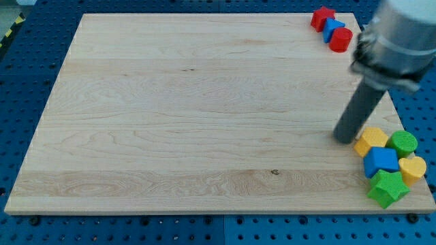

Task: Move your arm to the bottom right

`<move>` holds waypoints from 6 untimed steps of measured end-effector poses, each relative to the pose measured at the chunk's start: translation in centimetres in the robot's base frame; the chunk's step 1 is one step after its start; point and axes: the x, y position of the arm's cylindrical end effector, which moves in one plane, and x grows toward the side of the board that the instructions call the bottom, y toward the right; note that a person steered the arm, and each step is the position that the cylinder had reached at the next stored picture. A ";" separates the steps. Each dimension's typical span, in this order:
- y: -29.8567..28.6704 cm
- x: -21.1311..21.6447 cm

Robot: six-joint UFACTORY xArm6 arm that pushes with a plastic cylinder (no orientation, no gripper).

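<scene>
1. Where my tip (343,138) meets the wooden board (191,116), it sits at the view's right, just left of a yellow block (372,141); it is a bare rod, with no jaws to part or close.
2. Beyond that yellow block cluster a green cylinder (404,143), a blue block (381,161), a yellow heart-like block (413,168) and a green star-like block (387,188), filling the bottom right corner.
3. Well apart, at the top right edge, a red star-like block (322,18), a small blue block (333,28) and a red cylinder (341,39) touch in a row.

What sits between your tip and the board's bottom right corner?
In the camera view, the yellow block, blue block and green star block lie between my tip and that corner.
</scene>
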 end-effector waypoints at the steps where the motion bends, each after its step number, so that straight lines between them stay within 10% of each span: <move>1: -6.8 5.0; 6: 9.3 8.2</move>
